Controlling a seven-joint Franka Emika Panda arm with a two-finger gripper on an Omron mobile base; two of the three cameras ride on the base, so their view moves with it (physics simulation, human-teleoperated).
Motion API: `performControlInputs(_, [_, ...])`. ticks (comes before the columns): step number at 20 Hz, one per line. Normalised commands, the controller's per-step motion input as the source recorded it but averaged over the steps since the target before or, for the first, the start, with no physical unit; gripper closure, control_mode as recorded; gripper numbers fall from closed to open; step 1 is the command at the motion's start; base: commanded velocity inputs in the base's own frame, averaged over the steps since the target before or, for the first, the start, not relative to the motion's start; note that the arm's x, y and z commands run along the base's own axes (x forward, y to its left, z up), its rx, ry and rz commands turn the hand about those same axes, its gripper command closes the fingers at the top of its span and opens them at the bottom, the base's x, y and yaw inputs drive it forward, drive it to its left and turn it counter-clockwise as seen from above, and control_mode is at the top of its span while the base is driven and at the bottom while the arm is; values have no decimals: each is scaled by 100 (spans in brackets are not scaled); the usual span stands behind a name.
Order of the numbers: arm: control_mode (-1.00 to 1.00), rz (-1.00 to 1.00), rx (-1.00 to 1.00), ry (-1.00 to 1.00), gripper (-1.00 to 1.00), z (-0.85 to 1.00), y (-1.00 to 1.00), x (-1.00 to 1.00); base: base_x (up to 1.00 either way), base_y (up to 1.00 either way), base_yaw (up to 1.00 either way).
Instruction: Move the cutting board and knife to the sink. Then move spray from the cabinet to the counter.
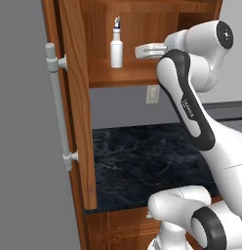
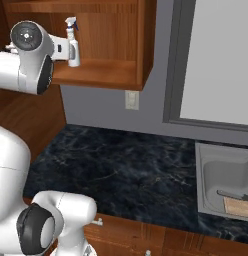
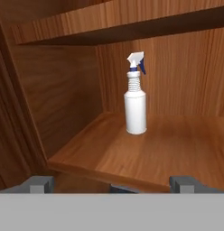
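Note:
The white spray (image 3: 135,103) stands upright on the shelf of the open wooden cabinet (image 3: 159,149), a short way ahead of my gripper (image 3: 113,185). My fingertips (image 3: 39,184) are wide apart at the shelf's front edge, open and empty. From the left base the spray (image 1: 116,46) is just left of my gripper (image 1: 141,51). From the right base the spray (image 2: 72,42) shows beside my arm. The cutting board (image 2: 238,206) and the knife (image 2: 235,195) lie in the sink (image 2: 202,175) at the far right. The black counter (image 2: 121,170) lies below the cabinet.
The cabinet door (image 1: 76,97) stands swung open on the left, its silver bar handle (image 1: 57,102) facing out. A wall outlet (image 2: 131,100) sits under the cabinet. A window (image 2: 221,60) is above the sink. A second shelf (image 3: 109,22) hangs above the spray.

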Motion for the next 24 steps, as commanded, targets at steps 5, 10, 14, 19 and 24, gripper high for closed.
performControlInputs(5, [-100,2,8,4,-100,20,-1,26,0,0,0])
performControlInputs(10, [-100,0,1,0,-100,20,2,22,0,0,0])
performControlInputs(14, [-100,0,0,-1,-100,3,10,15,0,0,0])
performControlInputs(19, [-100,0,0,-7,-100,-1,11,17,0,0,0])
performControlInputs(24, [-100,0,0,-3,-100,-2,8,20,0,0,0])
